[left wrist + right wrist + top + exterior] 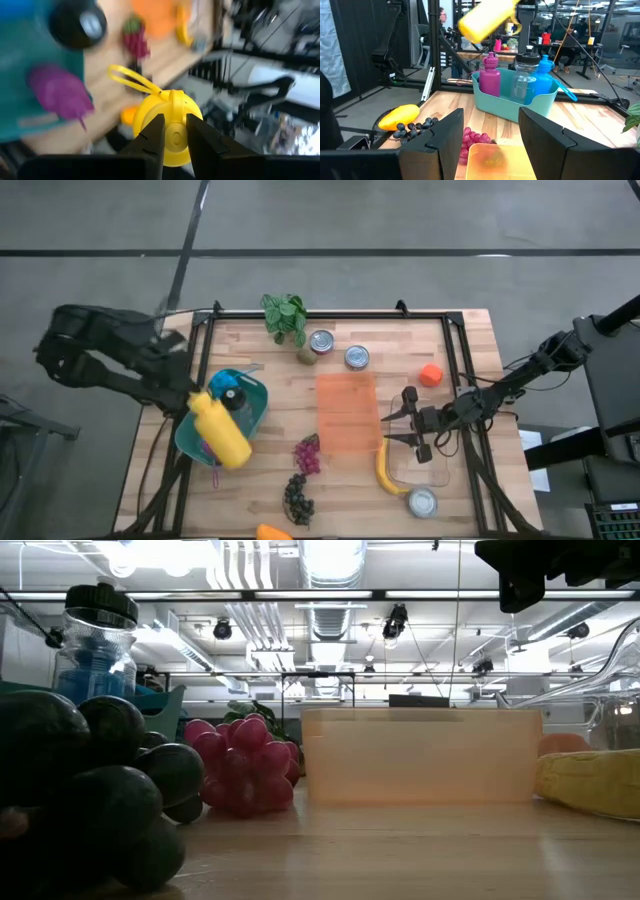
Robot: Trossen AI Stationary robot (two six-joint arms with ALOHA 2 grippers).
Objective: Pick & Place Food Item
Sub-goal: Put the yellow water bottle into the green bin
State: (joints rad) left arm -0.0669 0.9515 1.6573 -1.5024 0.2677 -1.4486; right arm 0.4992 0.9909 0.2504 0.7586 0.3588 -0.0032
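The left gripper [173, 131] has its jaws closed on the cap end of a yellow bottle [222, 431], held in the air above the near edge of a teal bin [258, 410] on the left part of the desk [400, 360]. From the right wrist view the bottle [487, 19] hangs tilted, clear above the bin [512, 102], which holds a purple bottle [490, 76], a clear bottle with a black cap [525, 75] and a blue bottle [546, 74].

The right gripper [398, 427] hovers with its jaws open and holding nothing, just beside the right edge of an orange container [346, 412] at the middle of the desk. A banana [386, 471] lies just in front of that gripper, near a clear tray [430, 468] and a small tin [423, 502].

Red grapes [308, 454] sit just left of the orange container's near corner, and dark grapes [298, 498] lie nearer the front edge, with a yellow-orange fruit [272, 532] at the very edge. At the far side stand a small green plant [286, 316], two tins [321, 342] side by side, and an orange fruit [430, 375] to their right
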